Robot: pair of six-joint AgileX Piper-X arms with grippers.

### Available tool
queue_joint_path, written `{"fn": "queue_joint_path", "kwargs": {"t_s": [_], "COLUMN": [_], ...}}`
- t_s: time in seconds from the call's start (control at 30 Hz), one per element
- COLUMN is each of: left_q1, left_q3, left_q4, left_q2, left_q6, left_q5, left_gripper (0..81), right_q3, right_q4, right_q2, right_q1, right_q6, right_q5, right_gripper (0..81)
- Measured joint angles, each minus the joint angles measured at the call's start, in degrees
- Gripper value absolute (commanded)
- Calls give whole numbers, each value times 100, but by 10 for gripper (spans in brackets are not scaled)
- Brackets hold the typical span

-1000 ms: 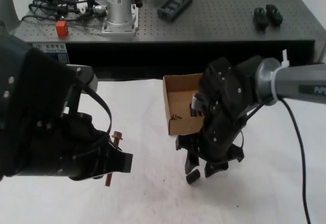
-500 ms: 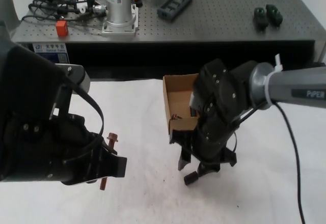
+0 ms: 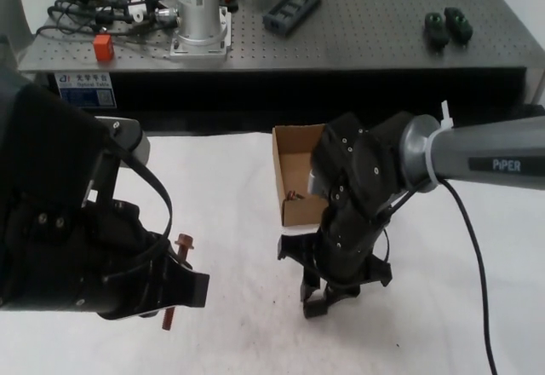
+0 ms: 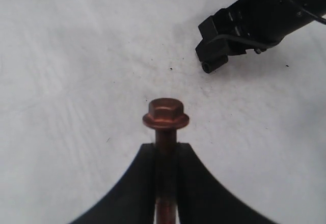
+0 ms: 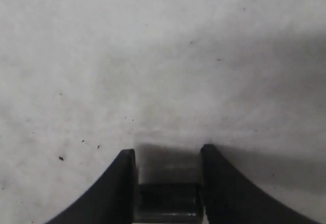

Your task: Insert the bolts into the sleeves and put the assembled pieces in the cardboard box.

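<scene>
**Listener:** What's the largest thing in front of you?

**Operator:** A table [image 3: 230,179] under a white cloth, faintly smudged and speckled. It looks soft, so I expect a dropped part to settle rather than roll far. Behind it stands a perforated metal plate [image 3: 366,25] carrying cables, a black tray and an orange block.

**Listener:** And on the cloth?

**Operator:** An open cardboard box [image 3: 278,166] sits toward the back, near the middle. Something small and coppery lies inside it. I can't tell what.

**Listener:** Where are your two hands?

**Operator:** My left hand [image 4: 165,155] hangs above the cloth, pinched narrow on a copper-coloured bolt [image 4: 165,117]. It grips the shank just under the flanged hex head, and the other end pokes out below the fingers. My right hand [image 5: 167,152] hovers low over the cloth just in front of the box, its fingers at the two ends of a short dark sleeve [image 5: 168,201]. The two hands are near each other but apart.

**Listener:** How will those parts handle?

**Operator:** I judge both to be light, stiff and rather slick. The bolt is best held by the shank, as it is now, with its tip left free. The sleeve wants holding by its sides so the bore stays open. A loose grip could let either one twist.
</scene>
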Motion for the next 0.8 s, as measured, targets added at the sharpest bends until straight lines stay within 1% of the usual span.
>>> {"fn": "queue_joint_path", "kwargs": {"t_s": [0.03, 0.27, 0.3, 0.33, 0.37, 0.43, 0.6, 0.67, 0.7, 0.77, 0.8], "left_q1": [0, 0, 0, 0, 0, 0, 0, 0, 0, 0, 0], "left_q3": [0, 0, 0, 0, 0, 0, 0, 0, 0, 0, 0], "left_q4": [0, 0, 0, 0, 0, 0, 0, 13, 13, 13, 29], "left_q2": [0, 0, 0, 0, 0, 0, 0, 0, 0, 0, 0], "left_q6": [0, 12, 37, 64, 125, 155, 192, 196, 196, 211, 209], "left_q5": [0, 0, 0, 0, 0, 0, 0, 0, 0, 0, 0], "left_gripper": [7, 7, 7, 7, 7, 7, 7, 7, 7, 7, 7], "right_q3": [-17, -28, 14, 35, 39, 39, 39, 39, 39, 39, 39], "right_q4": [183, 743, 932, 1030, 1180, 1264, 1279, 1267, 1267, 1321, 1321], "right_q2": [0, -83, -142, -185, -268, -405, -639, -781, -796, -961, -977], "right_q1": [83, 476, 579, 623, 700, 741, 743, 743, 743, 743, 743], "right_q6": [-419, -1939, -2436, -2690, -3171, -3541, -3582, -3309, -3273, -2774, -2725], "right_q5": [102, 616, 805, 934, 1165, 1366, 1487, 1490, 1501, 1502, 1502], "right_gripper": [305, 306, 306, 306, 306, 306, 306, 316, 341, 421, 451]}}
